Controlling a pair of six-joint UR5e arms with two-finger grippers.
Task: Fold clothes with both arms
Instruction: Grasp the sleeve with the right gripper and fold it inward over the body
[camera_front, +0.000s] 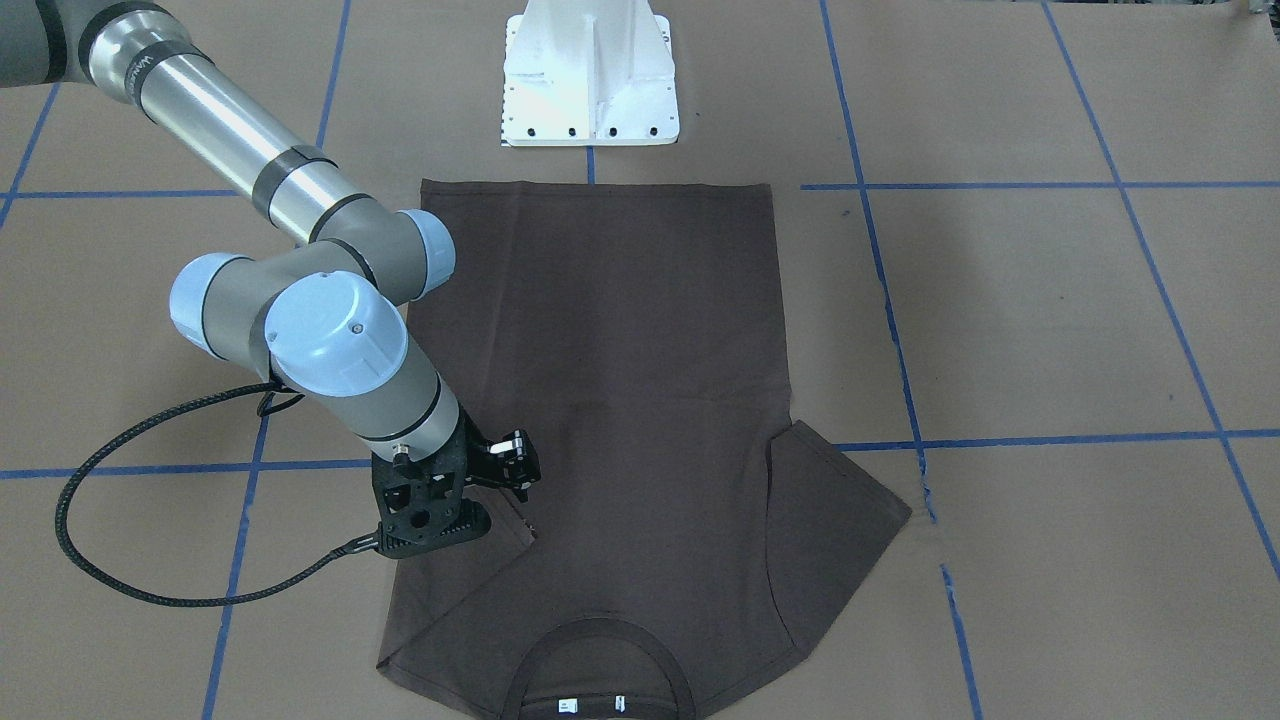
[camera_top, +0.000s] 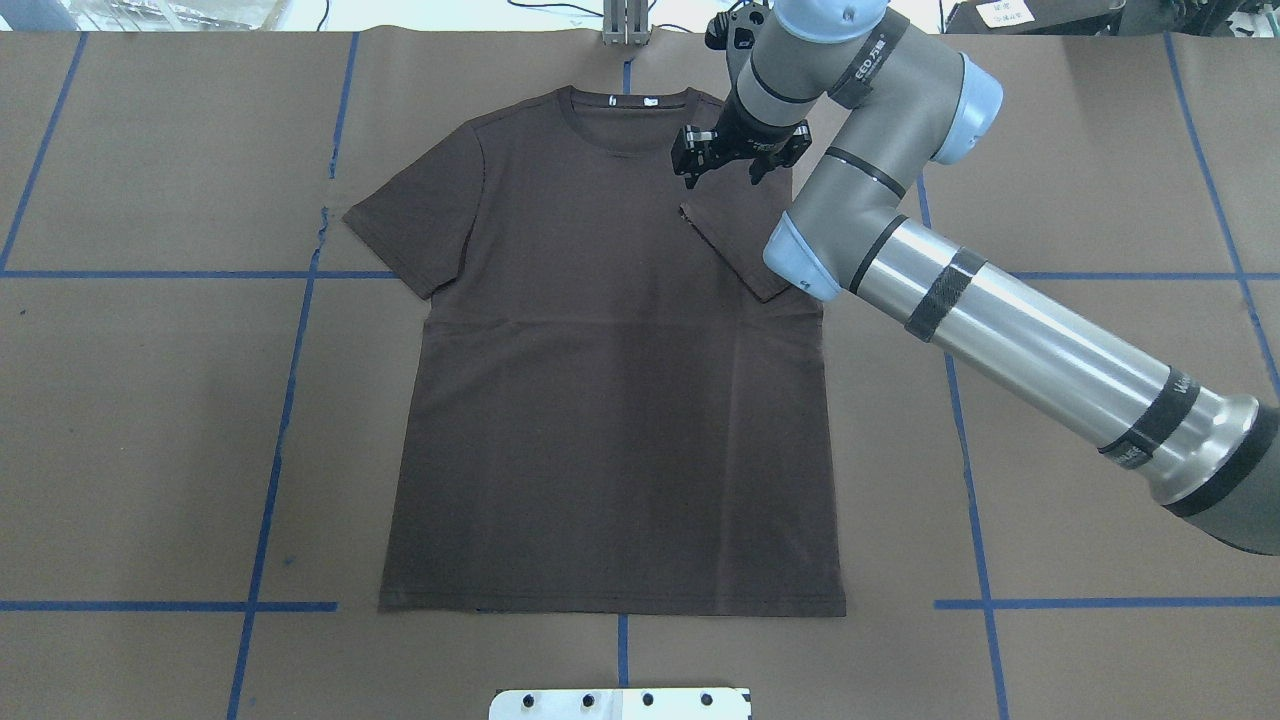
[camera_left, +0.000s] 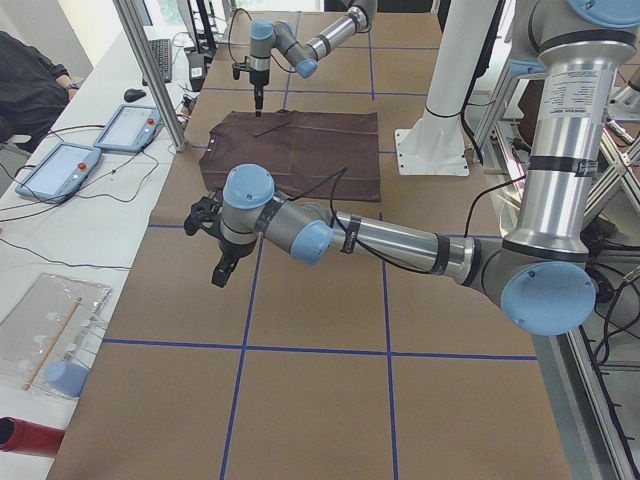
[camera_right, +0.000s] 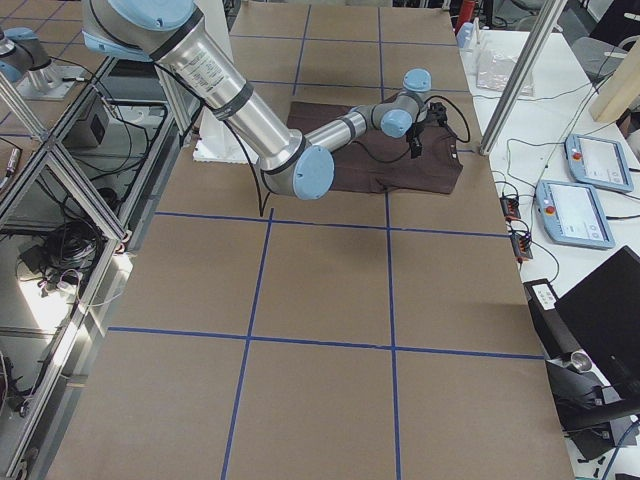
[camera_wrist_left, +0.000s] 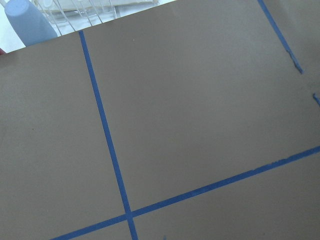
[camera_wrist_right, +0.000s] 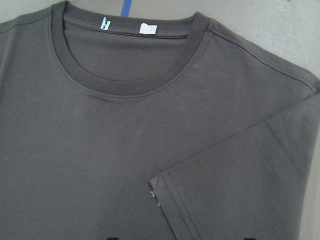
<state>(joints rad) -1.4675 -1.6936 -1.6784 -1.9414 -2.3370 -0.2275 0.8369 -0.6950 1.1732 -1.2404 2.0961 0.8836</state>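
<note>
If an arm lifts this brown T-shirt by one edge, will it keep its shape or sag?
Likely floppy: the T-shirt lies limp and flat, and one sleeve is folded over the chest. Probably light, since the folded layer sits nearly flush. Pushed, it may bunch up on the table rather than slide.

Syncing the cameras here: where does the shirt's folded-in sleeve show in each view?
Front-facing: folded sleeve, lower left.
Overhead: sleeve, upper right of centre.
Left side: sleeve, upper left of centre, tiny.
Right side: sleeve, upper right of centre, tiny.
Left wrist: not in view.
Right wrist: sleeve, lower right.
Shared landmark: the collar.
</note>
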